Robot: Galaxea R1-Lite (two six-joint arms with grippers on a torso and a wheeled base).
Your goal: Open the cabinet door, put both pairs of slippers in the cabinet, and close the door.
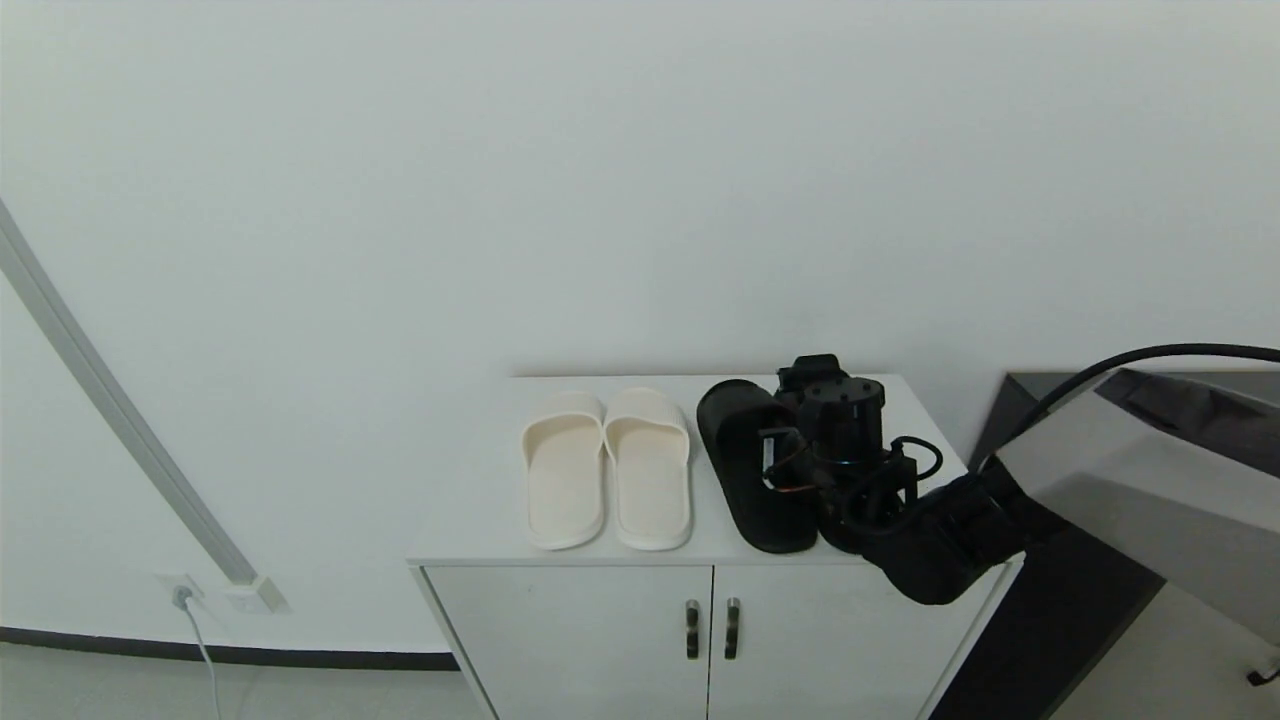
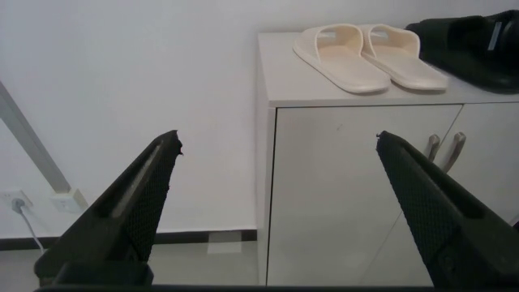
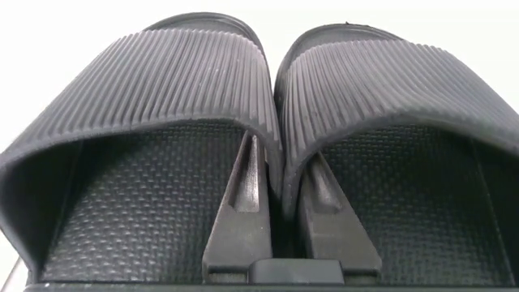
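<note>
Beneath the right claw (image 3: 282, 150) stands the cabinet (image 1: 840, 650). Its doors (image 1: 570, 640) are both shut, so the opening step looks undone although a pair is already gripped. The cabinet's top is the surface (image 1: 470, 520) that carries both pairs, lined up side by side with heels toward the robot; I judge this makes them easy to take from the front edge. Off to that claw's left lies the cream pair (image 1: 650, 470), its two slippers touching along their inner sides, with nothing gripping them. At the claw itself is the black pair (image 3: 162, 89), just beside the cream one and also pressed side to side. That closeness probably lets one claw carry both slippers at once.

The right claw is narrowed almost closed. One of its fingers (image 3: 243, 219) runs inside each slipper under the strap, and the two meeting side walls are pinched between them. I take it as clenched on the black pair, which seems to rest on the surface.

The left claw (image 2: 279, 138) is held out past the cabinet's left side and a little higher than its top. Its fingers (image 2: 138, 203) are spread wide, holding and touching nothing. It looks kept free for the handles (image 1: 692, 628), which sit together where the doors meet, below and left of the right claw.
</note>
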